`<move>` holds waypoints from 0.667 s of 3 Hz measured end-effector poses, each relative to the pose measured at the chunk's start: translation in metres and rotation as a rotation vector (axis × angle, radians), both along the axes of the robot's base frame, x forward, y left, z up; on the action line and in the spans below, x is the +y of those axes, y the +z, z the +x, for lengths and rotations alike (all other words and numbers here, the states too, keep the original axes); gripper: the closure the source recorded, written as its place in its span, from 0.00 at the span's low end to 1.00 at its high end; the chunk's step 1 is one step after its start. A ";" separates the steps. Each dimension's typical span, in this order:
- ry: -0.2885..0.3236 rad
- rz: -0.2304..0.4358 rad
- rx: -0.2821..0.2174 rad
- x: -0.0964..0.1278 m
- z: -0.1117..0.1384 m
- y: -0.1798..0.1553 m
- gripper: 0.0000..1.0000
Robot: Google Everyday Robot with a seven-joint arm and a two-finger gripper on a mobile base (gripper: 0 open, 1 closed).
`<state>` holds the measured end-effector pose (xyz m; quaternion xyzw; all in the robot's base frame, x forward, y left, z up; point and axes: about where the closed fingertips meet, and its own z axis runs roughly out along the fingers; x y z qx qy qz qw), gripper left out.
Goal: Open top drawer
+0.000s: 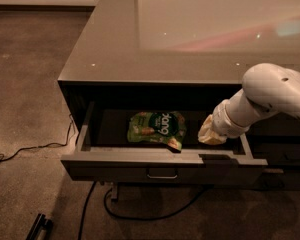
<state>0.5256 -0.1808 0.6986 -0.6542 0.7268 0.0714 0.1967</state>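
The top drawer (pixel 115 169) of the dark grey-brown cabinet stands pulled out, its flat front facing me with a small rectangular pull handle (pixel 162 174) at the centre. A green snack bag (pixel 156 128) lies inside it. My gripper (pixel 210 133), at the end of the white arm (pixel 270 91) that reaches in from the right, hangs over the right inner part of the drawer, just behind the front panel and right of the bag. It holds nothing that I can see.
The glossy cabinet top (pixel 190 34) overhangs the drawer. Other drawer fronts (pixel 285 156) sit in shadow at the right. Cables (pixel 35 148) run over the carpet at the left and under the cabinet. A black object (pixel 39 227) lies at the bottom left.
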 end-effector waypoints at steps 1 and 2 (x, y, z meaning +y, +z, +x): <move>0.006 0.002 0.021 0.001 0.007 -0.011 1.00; 0.032 0.003 0.071 0.009 0.014 -0.030 1.00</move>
